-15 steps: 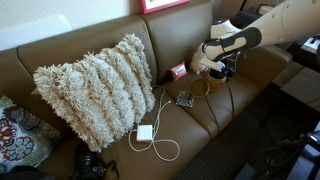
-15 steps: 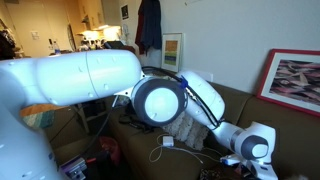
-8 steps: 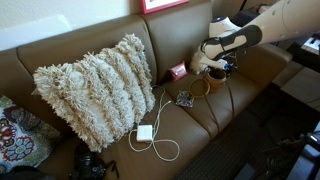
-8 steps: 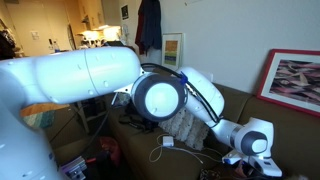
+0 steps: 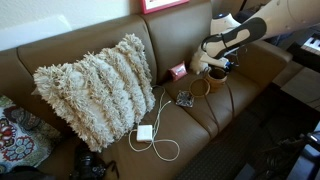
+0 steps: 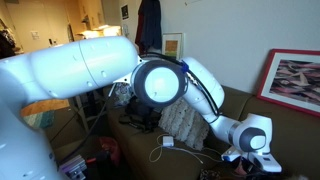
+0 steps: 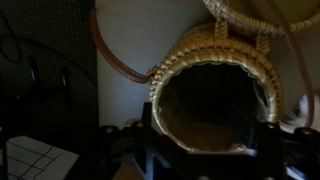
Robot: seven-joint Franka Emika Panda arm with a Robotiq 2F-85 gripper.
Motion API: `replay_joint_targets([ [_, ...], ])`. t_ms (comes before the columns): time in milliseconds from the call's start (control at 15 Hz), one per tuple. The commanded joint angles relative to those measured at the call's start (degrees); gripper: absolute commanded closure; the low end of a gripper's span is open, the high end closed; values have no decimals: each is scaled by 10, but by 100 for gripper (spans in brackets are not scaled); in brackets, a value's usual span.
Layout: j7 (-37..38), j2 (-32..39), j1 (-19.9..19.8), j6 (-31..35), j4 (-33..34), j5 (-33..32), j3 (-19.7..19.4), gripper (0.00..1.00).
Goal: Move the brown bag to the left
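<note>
wrist view, closest in: the gripper (image 7: 210, 150) shows as two dark fingers (image 7: 150, 150) at the bottom edge. they stand wide apart, one at each side of the bag's rim. whether they touch it cannot be told. just beyond them the bag (image 7: 212, 60) is a woven tan bucket lying with its dark round mouth facing the camera.

in an exterior view, a white charger (image 5: 145, 132) and its looping cable (image 5: 165, 148) lie at the front of a brown couch (image 5: 60, 55). behind them a big shaggy pillow (image 5: 95, 90) leans on the backrest. further along the seat is a small dark object (image 5: 185, 99). the bag (image 5: 200, 66) sits toward the front of the seat, just beside a pink box (image 5: 177, 71). the gripper (image 5: 225, 70) is at the bag, at the end of the white arm (image 5: 245, 30).
</note>
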Motion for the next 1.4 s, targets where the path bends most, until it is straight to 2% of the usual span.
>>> replay_joint_targets([
  [0, -24, -40, -4, 22, -63, -3, 4, 0],
  [333, -35, -50, -9, 15, -81, 1, 7, 0],
  [400, -13, -24, -2, 1, -41, 0, -1, 0],
  [867, -17, -7, -10, 6, -27, 2, 1, 0],
  [933, -24, 5, 1, -2, -14, 28, -16, 0],
  [1333, 14, 66, 7, -60, 58, 38, -44, 0],
])
